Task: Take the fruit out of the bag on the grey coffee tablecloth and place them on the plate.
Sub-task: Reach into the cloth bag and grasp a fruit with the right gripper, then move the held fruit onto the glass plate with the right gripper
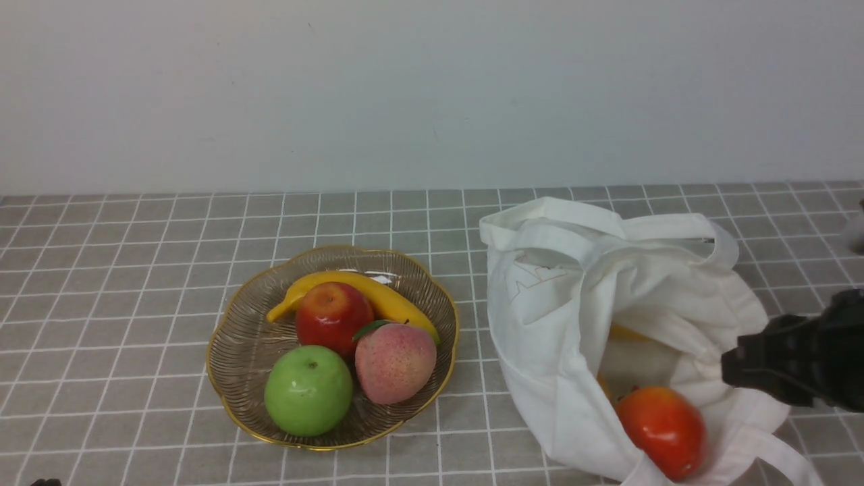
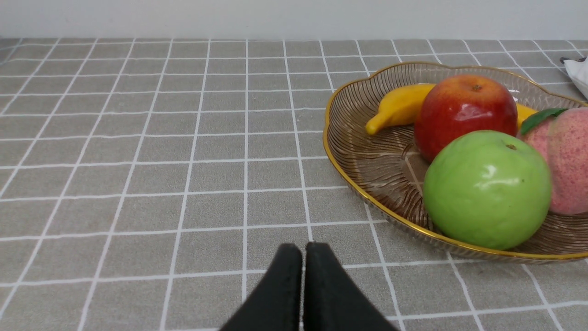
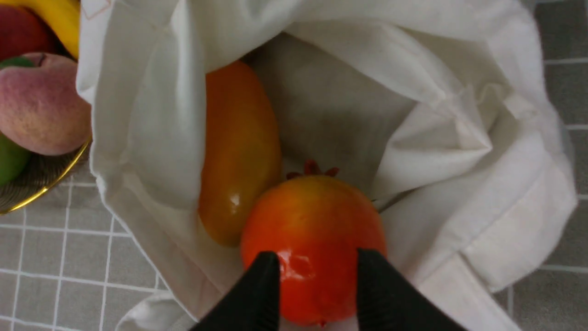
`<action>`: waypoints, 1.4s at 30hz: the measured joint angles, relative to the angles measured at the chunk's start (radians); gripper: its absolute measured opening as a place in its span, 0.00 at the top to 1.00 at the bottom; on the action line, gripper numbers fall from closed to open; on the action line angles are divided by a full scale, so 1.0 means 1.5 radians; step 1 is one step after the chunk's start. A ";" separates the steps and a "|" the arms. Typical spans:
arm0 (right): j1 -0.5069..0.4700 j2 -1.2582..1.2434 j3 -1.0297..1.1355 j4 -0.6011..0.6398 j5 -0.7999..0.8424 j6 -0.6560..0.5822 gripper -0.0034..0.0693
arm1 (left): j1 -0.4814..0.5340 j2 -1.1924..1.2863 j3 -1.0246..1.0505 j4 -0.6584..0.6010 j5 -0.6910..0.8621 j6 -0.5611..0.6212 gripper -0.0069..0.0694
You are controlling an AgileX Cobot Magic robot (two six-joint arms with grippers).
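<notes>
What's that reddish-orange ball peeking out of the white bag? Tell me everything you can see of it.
Round, glossy fruit, red shading to orange, smooth like plastic, with a small dark red crown at one end. It lies on its side in the open mouth of the white bag, resting on the cloth and touching a longer orange fruit beside it. The right arm's black jaws stand apart over it.
</notes>
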 joint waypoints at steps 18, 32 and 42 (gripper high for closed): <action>0.074 0.222 -0.016 0.062 -0.069 -0.083 0.00 | 0.000 0.000 0.000 0.000 0.000 0.000 0.92; 0.077 0.267 -0.019 0.040 -0.104 -0.066 0.09 | 0.000 0.000 0.000 0.000 0.000 0.000 0.92; 0.077 0.226 -0.073 -0.001 -0.019 -0.048 0.13 | 0.000 0.000 0.000 0.000 0.000 0.000 0.92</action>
